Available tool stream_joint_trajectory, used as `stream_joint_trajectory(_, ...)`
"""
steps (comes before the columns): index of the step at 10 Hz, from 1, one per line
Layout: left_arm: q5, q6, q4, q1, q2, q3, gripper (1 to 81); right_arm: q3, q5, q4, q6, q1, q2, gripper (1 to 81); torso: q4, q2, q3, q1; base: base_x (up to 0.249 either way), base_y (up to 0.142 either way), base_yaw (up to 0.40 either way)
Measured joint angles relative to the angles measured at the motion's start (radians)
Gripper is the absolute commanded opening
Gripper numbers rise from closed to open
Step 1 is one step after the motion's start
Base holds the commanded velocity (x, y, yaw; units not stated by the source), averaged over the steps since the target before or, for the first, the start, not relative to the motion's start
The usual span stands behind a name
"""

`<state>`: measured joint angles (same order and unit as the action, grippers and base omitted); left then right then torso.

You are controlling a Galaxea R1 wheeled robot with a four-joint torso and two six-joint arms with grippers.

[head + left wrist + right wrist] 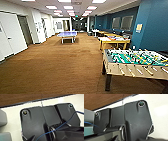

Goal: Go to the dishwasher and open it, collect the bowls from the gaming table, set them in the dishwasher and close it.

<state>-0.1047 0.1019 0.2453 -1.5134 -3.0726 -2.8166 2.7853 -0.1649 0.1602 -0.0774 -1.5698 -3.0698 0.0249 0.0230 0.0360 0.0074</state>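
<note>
Nearest in the head view is brown carpet (57,67), wide and bare enough for a wheeled base to drive across. Just to the right stands the gaming table (136,63), its green field up and its rods crossing it, handles poking out along the near side so players can stand at either long edge. I judge the robot is on a driving leg of the task beside this table. Whether any bowls sit on it I cannot tell; nothing on the field reads clearly as one.

Both wrist views look over the arm's own dark plate toward a pale surface and a strip of brown carpet, which suggests the arms are tucked in close for travel. Neither claw can be made out there, so whether the left or right one is apart or together I cannot tell.

Beyond the gaming table stand yellow-legged desks (113,41) along the blue wall (150,25), keeping the middle lane free. Farther off, a blue ping-pong table (67,34) sits out in the middle of the room. White doors (11,35) line the left wall. The dishwasher is nowhere among these things.
</note>
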Motion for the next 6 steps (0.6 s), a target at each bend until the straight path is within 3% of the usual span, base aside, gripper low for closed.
stream_joint_trajectory(6, -0.001, 0.000, 0.000, 0.000, 0.000, 0.000, 81.1, 0.000, 0.000, 0.000, 0.000, 0.002, 0.000, 81.1, 0.000, 0.000, 0.000, 0.000, 0.151, 0.000, 0.000)
